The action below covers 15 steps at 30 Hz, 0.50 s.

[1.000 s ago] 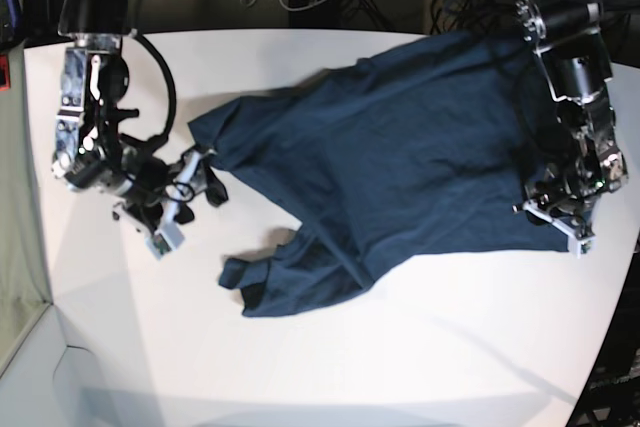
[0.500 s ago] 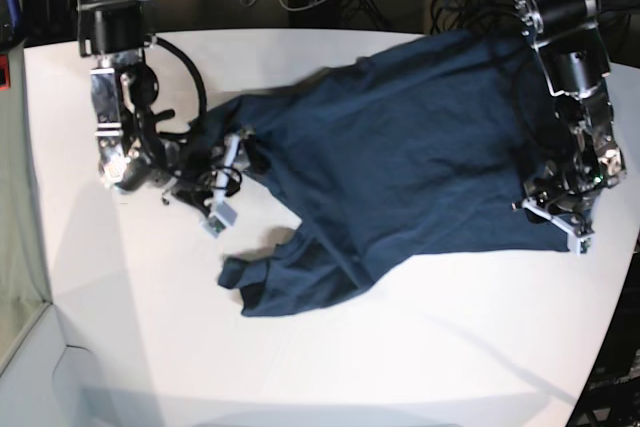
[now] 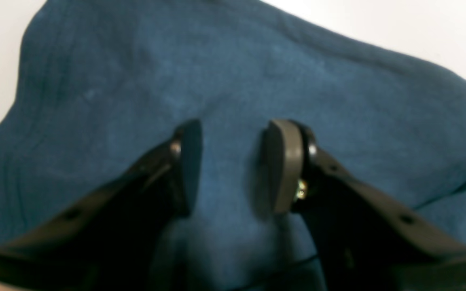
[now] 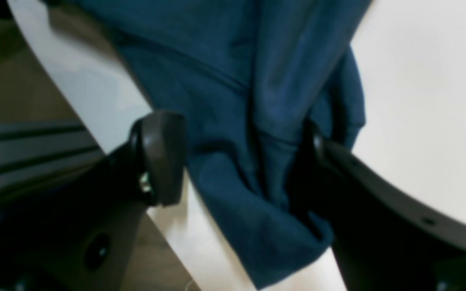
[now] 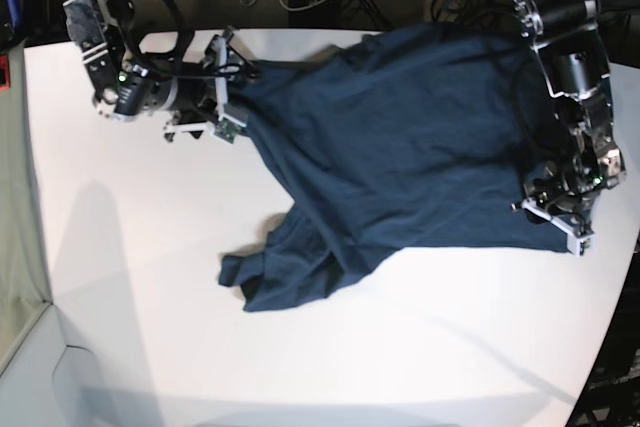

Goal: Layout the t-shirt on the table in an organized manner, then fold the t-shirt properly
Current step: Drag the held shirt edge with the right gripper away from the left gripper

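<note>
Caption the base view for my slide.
Two arms spread the rumpled navy t-shirt on the white table, right gripper tugging one edge.

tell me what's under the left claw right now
The left claw hovers or presses over the t-shirt; dark blue cloth fills the gap between its fingers. The white table shows only past the cloth's edge. Whatever lies beneath the cloth is covered.

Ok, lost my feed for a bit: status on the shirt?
Status: right hand gripping the t-shirt by a bunched edge, far side. The left hand open over the opposite corner. Cloth half spread, near end crumpled. Nothing in the way.
</note>
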Available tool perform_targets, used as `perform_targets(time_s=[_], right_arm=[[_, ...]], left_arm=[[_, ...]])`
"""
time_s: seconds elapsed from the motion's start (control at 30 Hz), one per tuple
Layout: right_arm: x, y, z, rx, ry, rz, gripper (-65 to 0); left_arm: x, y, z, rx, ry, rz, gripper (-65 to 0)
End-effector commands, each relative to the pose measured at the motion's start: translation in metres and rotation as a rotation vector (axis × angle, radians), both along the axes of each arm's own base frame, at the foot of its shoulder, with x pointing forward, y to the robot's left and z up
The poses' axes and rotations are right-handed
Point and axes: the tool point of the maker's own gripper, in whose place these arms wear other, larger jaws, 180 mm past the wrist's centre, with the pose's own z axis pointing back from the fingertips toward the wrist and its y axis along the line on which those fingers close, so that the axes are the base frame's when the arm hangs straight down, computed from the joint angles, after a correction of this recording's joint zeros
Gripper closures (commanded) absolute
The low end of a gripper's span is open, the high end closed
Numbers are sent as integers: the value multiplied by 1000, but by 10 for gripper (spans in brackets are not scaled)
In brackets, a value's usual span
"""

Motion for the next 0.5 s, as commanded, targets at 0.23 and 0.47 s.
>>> perform_targets(time_s=[0.23, 0.47], right_arm=[[-26, -2, 42, -21, -106, 130, -386], [8, -19, 68, -37, -216, 63, -385]], left_arm=[[-5, 5, -1, 5, 35, 3, -266], [-7, 7, -2, 10, 40, 4, -266]])
